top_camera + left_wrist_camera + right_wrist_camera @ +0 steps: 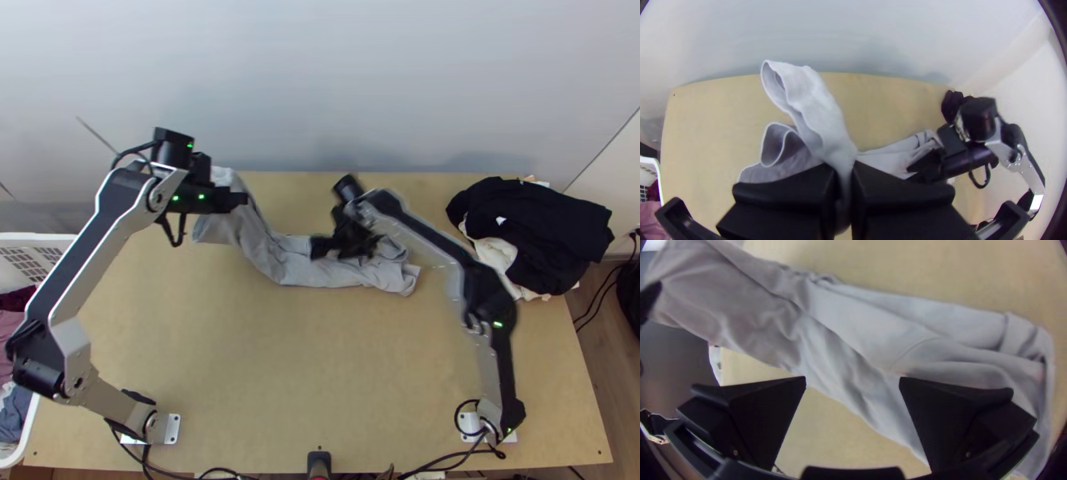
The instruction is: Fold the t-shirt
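In the top view a light grey t-shirt (pixel 300 268) lies in a long bunched strip near the table's far edge, its left end raised. My left gripper (pixel 244 198) is up at that end; in the left wrist view the left gripper (pixel 844 178) is shut on a part of the t-shirt (pixel 824 118), with a hemmed end hanging over beyond it. Low over the strip's right half is my right gripper (pixel 320 246). From the right wrist, the right gripper (pixel 852 382) stands open above the t-shirt (pixel 840 342), its fingers wide apart.
A pile of black and cream clothes (pixel 532 232) sits at the table's right far corner. At the left edge stands a white basket (pixel 40 244) with clothes. A pale wall (pixel 320 88) rises behind the table.
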Controlling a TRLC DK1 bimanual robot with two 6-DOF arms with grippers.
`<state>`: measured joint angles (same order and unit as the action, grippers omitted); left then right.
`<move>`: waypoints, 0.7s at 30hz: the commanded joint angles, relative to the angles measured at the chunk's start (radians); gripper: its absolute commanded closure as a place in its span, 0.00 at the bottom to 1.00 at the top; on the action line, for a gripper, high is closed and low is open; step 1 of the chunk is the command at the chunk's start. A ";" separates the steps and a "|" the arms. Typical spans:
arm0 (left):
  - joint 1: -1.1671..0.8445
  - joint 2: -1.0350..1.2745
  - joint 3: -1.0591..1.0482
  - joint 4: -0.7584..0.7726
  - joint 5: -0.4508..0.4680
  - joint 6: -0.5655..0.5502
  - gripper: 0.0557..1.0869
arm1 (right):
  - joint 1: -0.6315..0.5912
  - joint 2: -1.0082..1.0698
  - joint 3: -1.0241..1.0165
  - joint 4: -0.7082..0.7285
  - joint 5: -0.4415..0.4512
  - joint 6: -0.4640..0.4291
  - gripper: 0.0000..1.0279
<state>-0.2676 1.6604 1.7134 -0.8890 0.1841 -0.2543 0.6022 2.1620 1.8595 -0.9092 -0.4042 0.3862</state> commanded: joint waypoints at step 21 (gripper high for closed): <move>-0.516 0.533 0.571 -0.050 0.055 0.013 0.96 | -0.512 -0.495 -0.212 -0.119 -0.180 0.045 0.04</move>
<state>-0.6434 2.0830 2.2070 -0.9855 0.2337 -0.2577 0.2001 1.7367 1.7603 -1.0416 -0.5793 0.4377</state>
